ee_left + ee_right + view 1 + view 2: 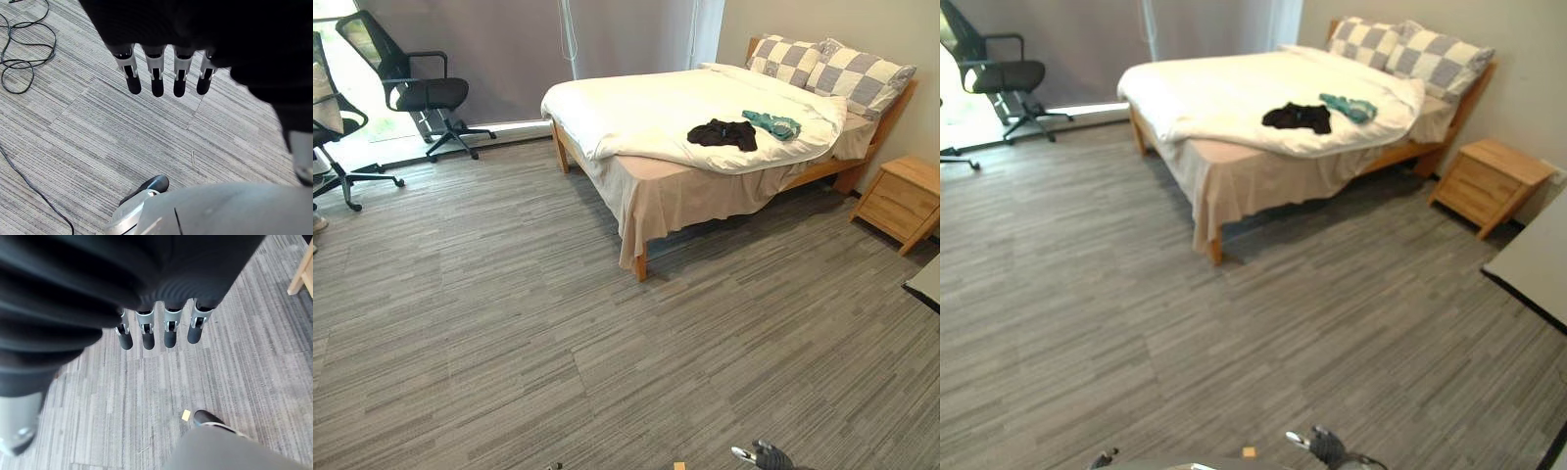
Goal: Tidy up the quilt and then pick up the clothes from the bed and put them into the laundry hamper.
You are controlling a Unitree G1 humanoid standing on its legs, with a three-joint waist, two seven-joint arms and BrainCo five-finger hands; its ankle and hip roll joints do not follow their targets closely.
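The quilt (656,113) and 2 garments, black clothes (722,133) and teal clothes (772,123), lie on the bed (656,196), well ahead of both hands. Left hand (156,73) and right hand (156,330) hang with fingers straight, empty. Soft, light cloth: pinch bunched middles.
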